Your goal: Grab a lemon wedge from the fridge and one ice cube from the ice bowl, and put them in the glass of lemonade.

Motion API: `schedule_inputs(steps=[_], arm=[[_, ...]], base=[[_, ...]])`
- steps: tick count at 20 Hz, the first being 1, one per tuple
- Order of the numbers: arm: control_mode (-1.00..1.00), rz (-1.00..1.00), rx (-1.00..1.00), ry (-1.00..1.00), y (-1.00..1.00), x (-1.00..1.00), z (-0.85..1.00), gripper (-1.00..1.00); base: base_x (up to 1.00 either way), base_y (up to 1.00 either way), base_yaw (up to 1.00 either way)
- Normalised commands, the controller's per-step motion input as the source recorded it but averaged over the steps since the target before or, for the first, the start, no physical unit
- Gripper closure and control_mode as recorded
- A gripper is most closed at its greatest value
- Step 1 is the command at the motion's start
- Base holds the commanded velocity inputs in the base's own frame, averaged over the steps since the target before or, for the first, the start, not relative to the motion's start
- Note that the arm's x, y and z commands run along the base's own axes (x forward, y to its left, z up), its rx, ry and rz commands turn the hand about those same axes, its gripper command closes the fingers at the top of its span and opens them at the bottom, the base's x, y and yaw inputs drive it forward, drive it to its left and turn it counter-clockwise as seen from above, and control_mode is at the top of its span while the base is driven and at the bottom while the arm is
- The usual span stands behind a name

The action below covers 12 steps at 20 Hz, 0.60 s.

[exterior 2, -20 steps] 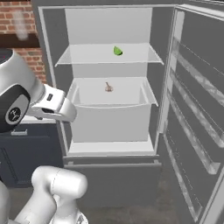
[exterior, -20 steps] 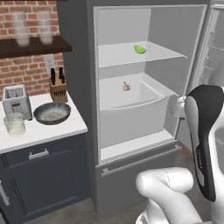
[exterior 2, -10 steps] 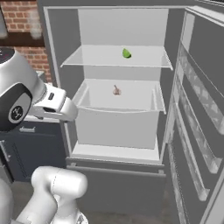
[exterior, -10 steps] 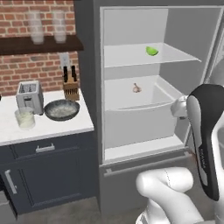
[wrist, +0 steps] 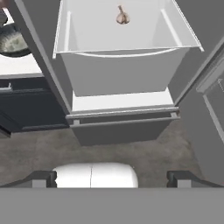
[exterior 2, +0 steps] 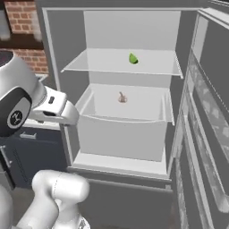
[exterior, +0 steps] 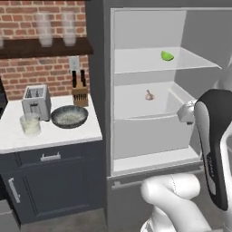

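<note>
The fridge point(exterior: 97, 90) stands open, its door point(exterior 2: 210, 112) swung out to the right. On its upper pale shelf lies the small green lemon wedge point(exterior: 167, 55) point(exterior 2: 133, 58). Left of the fridge, on the white counter, the dark ice bowl point(exterior: 69, 116) point(wrist: 11, 41) sits beside the short glass of lemonade point(exterior: 30, 124). My gripper point(wrist: 111, 179) is open and empty, its two tips far apart. It hangs low in front of the fridge, well short of the shelves and below the wedge.
A beige garlic bulb point(exterior: 149, 95) point(exterior 2: 121, 97) point(wrist: 122, 16) lies on the lower shelf, above the pale drawer point(wrist: 122, 70). A silver toaster point(exterior: 36, 100) and a knife block point(exterior: 80, 93) stand at the counter's back. Frosted glasses point(exterior: 68, 28) sit on the wall shelf.
Both base views have shifted, so the base has driven: fridge and counter slid right in the left view. Nothing in the scene has moved. The gripper stays open.
</note>
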Motion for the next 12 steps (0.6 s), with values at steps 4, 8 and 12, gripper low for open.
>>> schedule_inputs(steps=[4,8,12], arm=[[1.00,0.00,0.00,0.00,0.00,0.00,0.00,-1.00],[1.00,0.00,0.00,0.00,0.00,0.00,0.00,-1.00],[1.00,0.00,0.00,0.00,0.00,0.00,0.00,-1.00]], base=[[1.00,0.00,-0.05],[0.69,-0.28,-0.14],[0.23,-0.64,-0.08]])
